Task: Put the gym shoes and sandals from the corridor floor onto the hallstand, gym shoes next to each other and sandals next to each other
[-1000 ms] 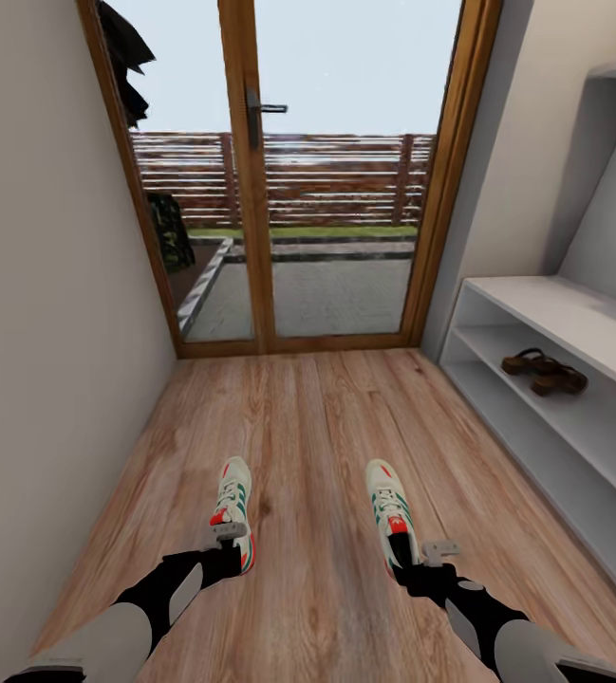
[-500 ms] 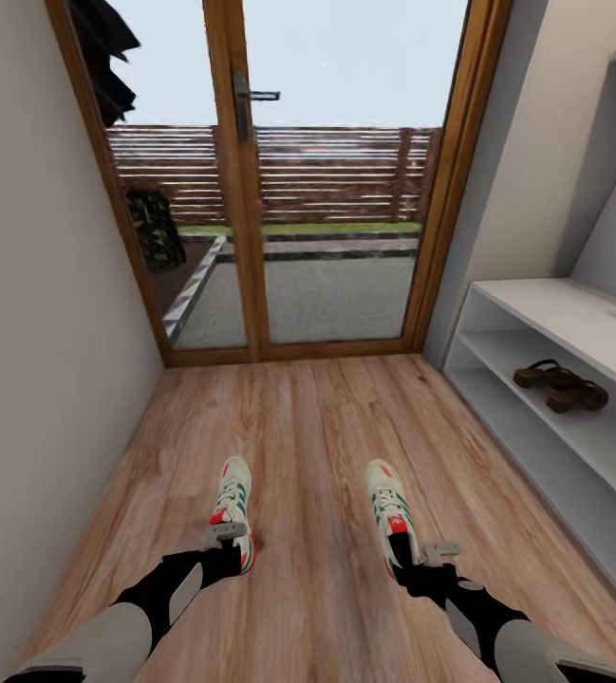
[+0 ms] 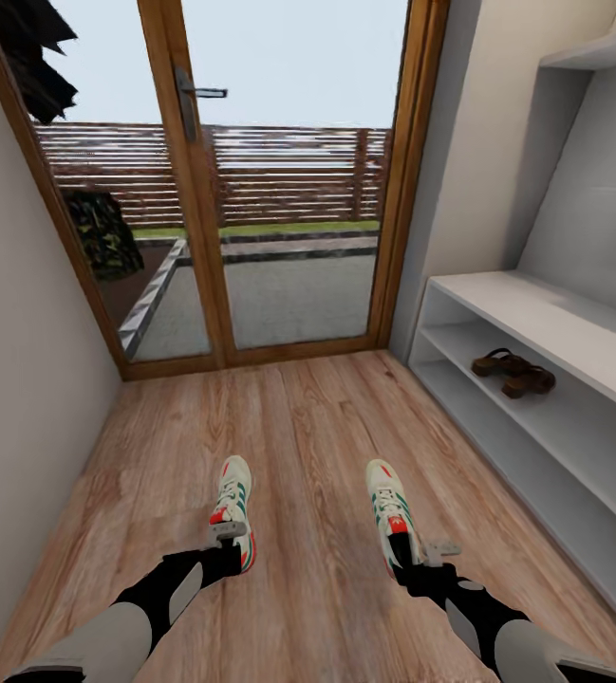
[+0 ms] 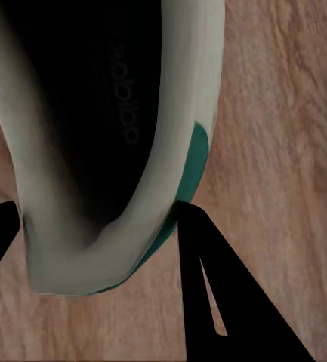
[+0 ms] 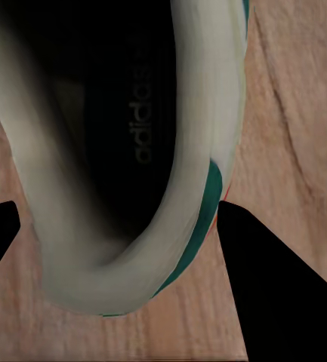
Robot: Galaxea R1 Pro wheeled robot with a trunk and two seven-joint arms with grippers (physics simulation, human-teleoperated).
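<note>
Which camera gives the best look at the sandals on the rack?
The head view: the sandals sit side by side on the shoe rack's middle shelf. Both wrist views show gym shoe heels over floor instead.

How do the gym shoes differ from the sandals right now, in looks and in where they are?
The gym shoes are white with green stripes and red patches; the sandals are dark brown and open. Each gym shoe is gripped at the heel, by the left gripper and the right gripper; the sandals sit untouched on a hallstand shelf. The gym shoes are apart, the sandals side by side.
</note>
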